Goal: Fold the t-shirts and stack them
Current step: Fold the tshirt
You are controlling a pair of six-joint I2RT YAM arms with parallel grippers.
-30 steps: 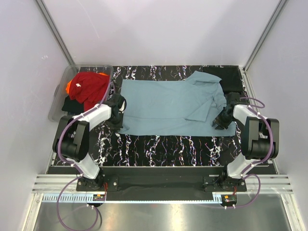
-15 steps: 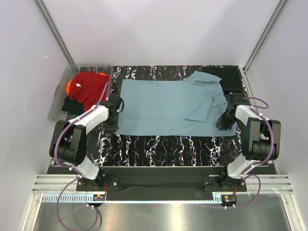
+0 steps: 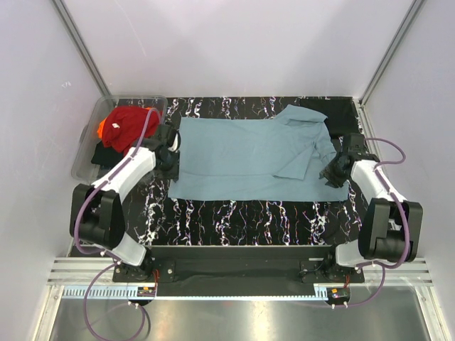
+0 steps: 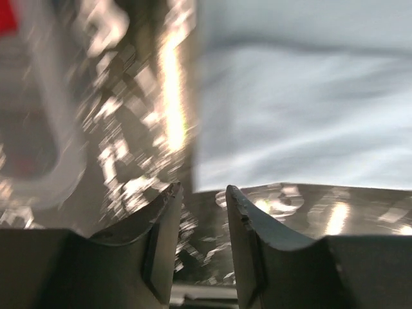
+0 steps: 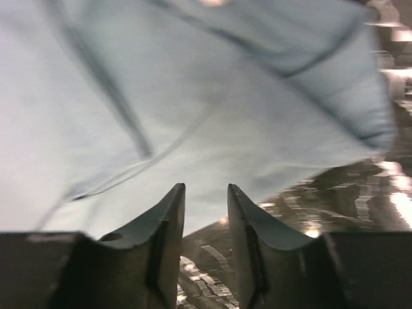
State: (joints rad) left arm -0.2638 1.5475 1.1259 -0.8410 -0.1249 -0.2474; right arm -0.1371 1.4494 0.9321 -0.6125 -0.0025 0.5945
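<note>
Both arms have swung outward since a second ago. The left claw [image 3: 169, 142] slid further up the cloth's side edge, and the right claw [image 3: 333, 170] barely shifted while its elbow went wide.

So the teal-blue t-shirt [image 3: 249, 156] lies spread flat between the two claws on the marbled table [image 3: 234, 213], with one sleeve flopped inward on the right claw's side. It looks light and totally limp, so I'd pinch an edge corner right ahead of each claw and keep the lift low.

Both claws sit slightly apart with nothing in them.

The clear tub [image 3: 89, 153] is just outside the left claw. It holds a red t-shirt [image 3: 131, 124], a black t-shirt [image 3: 106, 153] and a peek of an orange t-shirt [image 3: 103, 128]. That tub wall is the one thing I'd expect to bump.
</note>
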